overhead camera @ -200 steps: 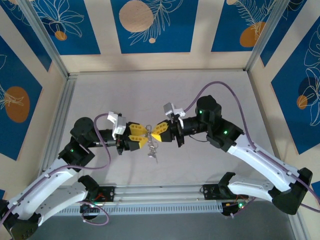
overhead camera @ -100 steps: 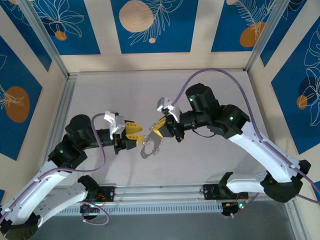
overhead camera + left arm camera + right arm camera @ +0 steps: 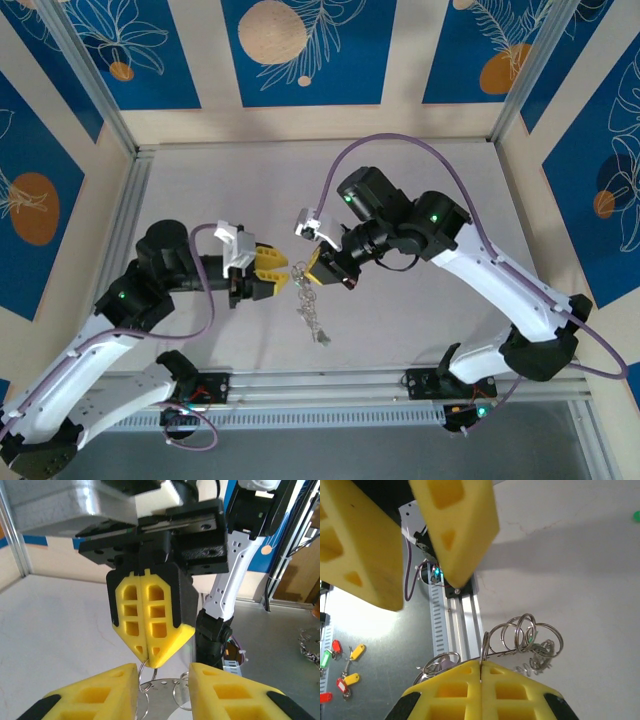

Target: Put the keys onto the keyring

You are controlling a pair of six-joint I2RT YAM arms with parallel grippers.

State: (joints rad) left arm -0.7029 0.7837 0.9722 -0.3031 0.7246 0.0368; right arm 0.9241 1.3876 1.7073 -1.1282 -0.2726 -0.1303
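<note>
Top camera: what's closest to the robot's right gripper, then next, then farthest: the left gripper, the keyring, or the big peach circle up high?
Starting from the right gripper:
1. keyring, pinched in its jaws and hanging just below.
2. left gripper, right beside it on the left, jaws open.
3. peach circle, far away at the picture's top.

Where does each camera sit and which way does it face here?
Top external: high behind the left arm and right arm, looking down on the table; both show.
Left wrist: faces the shut right gripper; the open left gripper frames the bottom.
Right wrist: faces the left gripper; the right gripper below clamps the keyring.
Shared: both wrist views show the keyring.
</note>
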